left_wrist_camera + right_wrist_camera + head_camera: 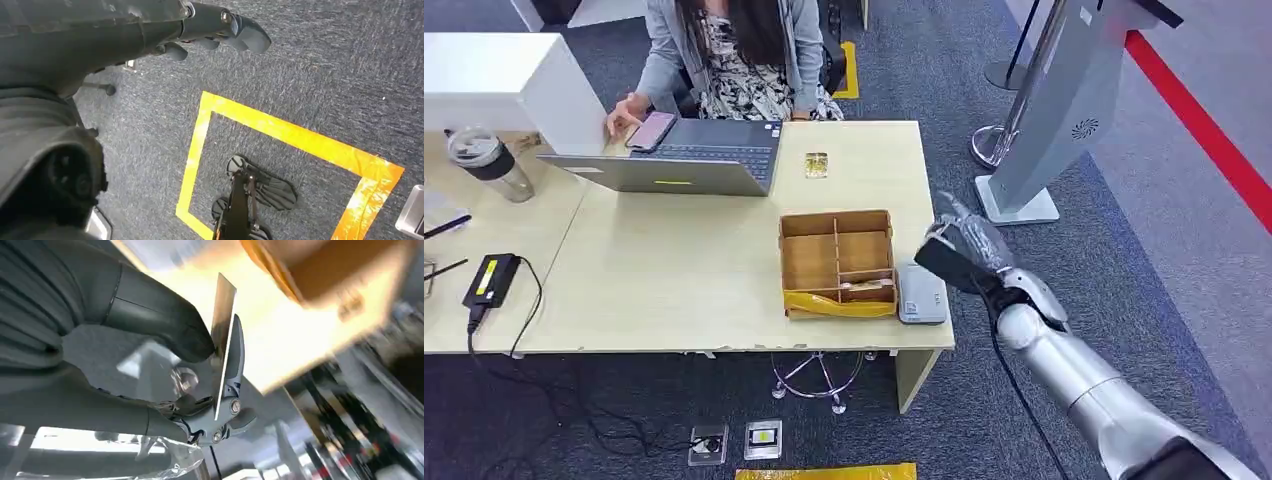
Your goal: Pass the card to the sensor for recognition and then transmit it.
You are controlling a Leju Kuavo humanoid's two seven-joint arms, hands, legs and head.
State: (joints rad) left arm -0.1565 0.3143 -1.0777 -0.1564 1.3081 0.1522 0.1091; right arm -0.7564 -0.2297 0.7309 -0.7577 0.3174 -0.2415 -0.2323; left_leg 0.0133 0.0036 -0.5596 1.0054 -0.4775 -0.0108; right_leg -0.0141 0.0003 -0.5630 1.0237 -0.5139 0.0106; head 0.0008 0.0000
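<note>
In the head view the right arm rises from the lower right corner of the frame, and the right hand [964,250] sits right of centre, just off the right edge of the table [674,290]. The right wrist view shows that hand pinching the card [223,335] edge-on between the thick thumb and a darker finger [235,355]; the card is thin, pale and upright in the grip, and the background there is blurred. The left hand [220,27] appears in the left wrist view at the upper part of the frame, over grey carpet marked with a yellow tape square [280,130]; its fingers lie loosely curved and apart with nothing in them. On the table, just left of the right hand, a flat grey device [921,295] lies at the table's near right corner, touching the right side of a divided cardboard box [836,260] with a yellow item along its near edge. Further up the frame a small card-like item [816,165] lies beside an open laptop [684,160]. At the far edge a person [734,50] sits at the laptop with a hand near a pink phone [652,130]. A grey kiosk stand [1054,120] stands at upper right.
</note>
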